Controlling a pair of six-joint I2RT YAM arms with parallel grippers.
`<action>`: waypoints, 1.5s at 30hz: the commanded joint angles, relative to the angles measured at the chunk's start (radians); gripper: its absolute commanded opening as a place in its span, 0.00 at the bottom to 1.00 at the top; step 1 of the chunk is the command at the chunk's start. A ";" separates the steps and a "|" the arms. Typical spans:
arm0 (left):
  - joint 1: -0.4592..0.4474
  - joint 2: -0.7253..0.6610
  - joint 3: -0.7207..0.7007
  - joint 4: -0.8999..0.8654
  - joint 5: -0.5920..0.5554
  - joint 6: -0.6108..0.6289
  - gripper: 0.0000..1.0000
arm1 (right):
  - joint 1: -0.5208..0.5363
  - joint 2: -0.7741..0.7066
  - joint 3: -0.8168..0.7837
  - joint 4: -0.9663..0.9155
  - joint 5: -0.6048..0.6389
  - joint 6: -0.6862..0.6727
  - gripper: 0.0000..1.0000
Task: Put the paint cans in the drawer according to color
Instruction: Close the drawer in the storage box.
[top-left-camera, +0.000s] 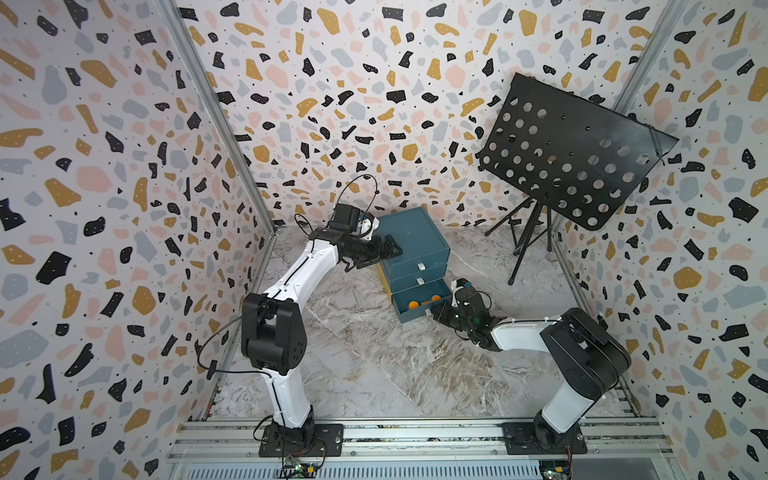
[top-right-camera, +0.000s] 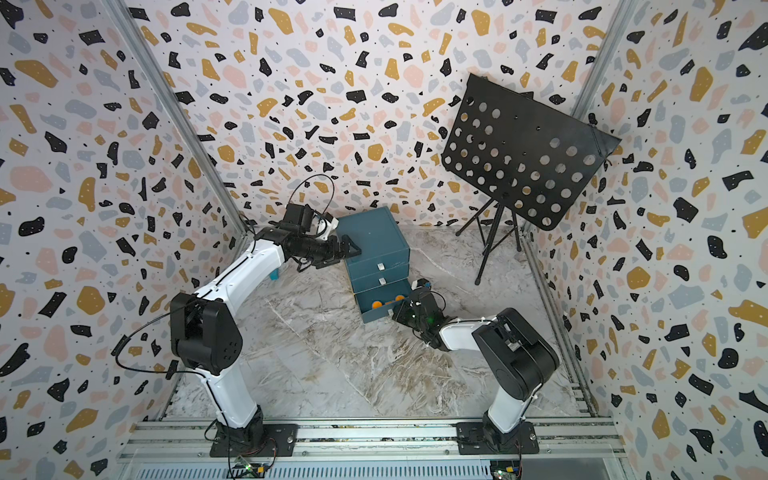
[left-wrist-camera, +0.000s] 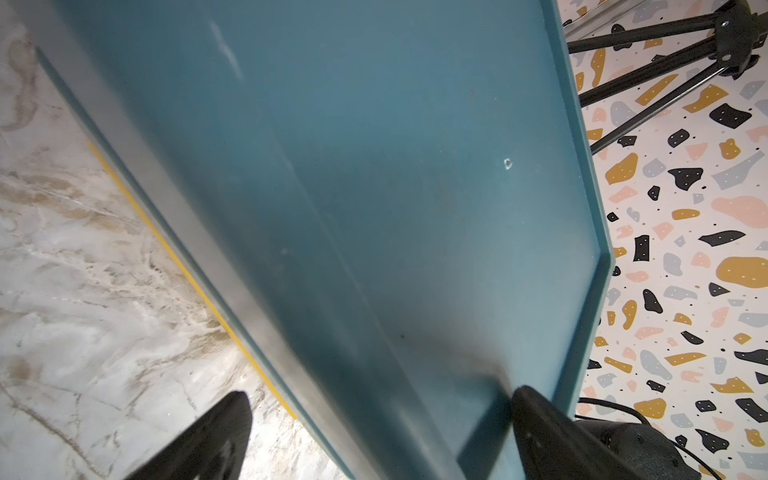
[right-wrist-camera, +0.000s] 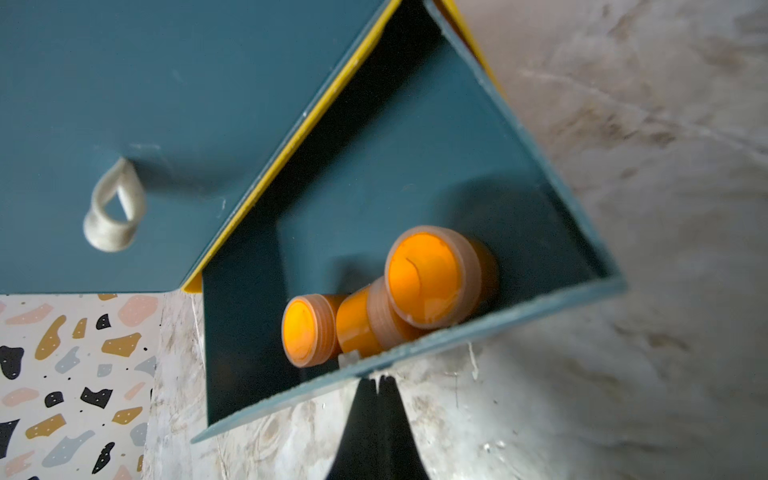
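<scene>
1. The drawer box sits right under the left gripper. That gripper's jaws are spread wide. One finger lies on the box top, and the other sticks out past the side, over the floor.
2. The right gripper is squeezed tight. Its tips touch the front wall of the open bottom drawer. I cannot tell if it pinches the little white tab.
3. Three orange paint cans lie on their sides just past those tips, bunched up and touching.
4. I think the cans are light, hard and smooth, so they will roll. The bumpy lid looks best to hold.
5. The bottom drawer looks light, so the box may scoot unless it is held.
6. The right wrist view shows all three cans and their lids. Both top views show only orange spots, but also both arms and the two shut upper drawers.
</scene>
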 joint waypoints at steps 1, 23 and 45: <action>-0.010 0.051 -0.011 -0.084 -0.061 0.015 1.00 | 0.002 0.028 0.058 0.109 0.003 0.042 0.00; -0.018 0.048 -0.011 -0.082 -0.058 0.013 1.00 | 0.002 0.204 0.182 0.226 0.037 0.185 0.00; -0.019 0.039 -0.018 -0.072 -0.055 0.029 1.00 | 0.002 0.041 0.125 0.224 0.070 0.114 0.26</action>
